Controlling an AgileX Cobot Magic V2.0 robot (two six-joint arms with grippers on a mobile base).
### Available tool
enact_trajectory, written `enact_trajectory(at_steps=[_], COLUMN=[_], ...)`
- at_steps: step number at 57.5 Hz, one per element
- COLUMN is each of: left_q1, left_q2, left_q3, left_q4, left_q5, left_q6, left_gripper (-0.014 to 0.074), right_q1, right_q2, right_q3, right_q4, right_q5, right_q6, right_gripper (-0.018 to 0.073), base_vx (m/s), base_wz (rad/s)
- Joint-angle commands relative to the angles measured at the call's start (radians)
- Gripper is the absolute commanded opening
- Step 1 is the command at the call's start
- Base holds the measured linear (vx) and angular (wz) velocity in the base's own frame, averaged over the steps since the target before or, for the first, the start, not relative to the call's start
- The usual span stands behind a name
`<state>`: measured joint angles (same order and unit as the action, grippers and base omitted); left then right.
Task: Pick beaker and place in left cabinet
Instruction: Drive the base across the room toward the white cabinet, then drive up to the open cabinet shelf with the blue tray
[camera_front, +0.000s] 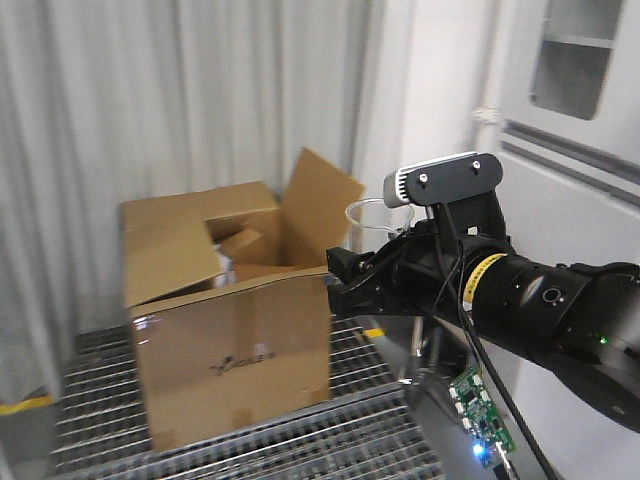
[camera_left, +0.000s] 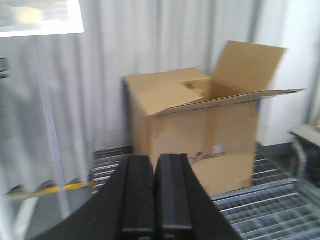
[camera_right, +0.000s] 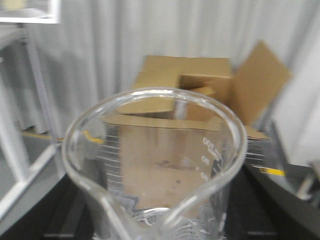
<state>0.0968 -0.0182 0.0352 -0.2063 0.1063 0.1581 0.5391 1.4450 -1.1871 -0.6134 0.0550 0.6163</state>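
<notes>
My right gripper (camera_front: 345, 275) is shut on the beaker (camera_front: 366, 212), a clear glass one with a pour spout and printed scale. It holds the beaker upright in the air, in front of an open cardboard box. In the right wrist view the beaker (camera_right: 155, 165) fills the lower middle, with the gripper (camera_right: 157, 222) and its dark fingers (camera_right: 62, 215) on either side of the glass. My left gripper (camera_left: 155, 165) is shut and empty, pointing at the same box. A white-framed glass pane (camera_left: 40, 17) shows at the top left; I cannot tell whether it belongs to the left cabinet.
An open brown cardboard box (camera_front: 230, 310) stands on a metal grating floor (camera_front: 90, 400) against a white corrugated wall (camera_front: 150, 90). A white unit with a glass window (camera_front: 575, 60) stands at the right. A yellow floor stripe (camera_left: 45, 190) runs at the left.
</notes>
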Motion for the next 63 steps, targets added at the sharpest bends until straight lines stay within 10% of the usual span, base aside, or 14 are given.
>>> enact_trajectory(at_steps=[1,63], left_q1=[-0.003,-0.003], left_q2=[-0.01,-0.01], left_q3=[-0.018,-0.018], left_q4=[-0.005,-0.005], left_q5=[-0.088,-0.088], left_q6=[-0.002,-0.002], left_gripper=[-0.0006,-0.0006], right_q1=[-0.003,-0.003], right_q2=[-0.042,-0.042], right_q3=[-0.034,-0.034], right_q4=[-0.005,-0.005], right_q5=[-0.066,-0.067], right_q6=[-0.005,-0.005], right_gripper=[0.0177,0.0177], base_vx=[0.24,0.17], base_wz=[-0.6,-0.65])
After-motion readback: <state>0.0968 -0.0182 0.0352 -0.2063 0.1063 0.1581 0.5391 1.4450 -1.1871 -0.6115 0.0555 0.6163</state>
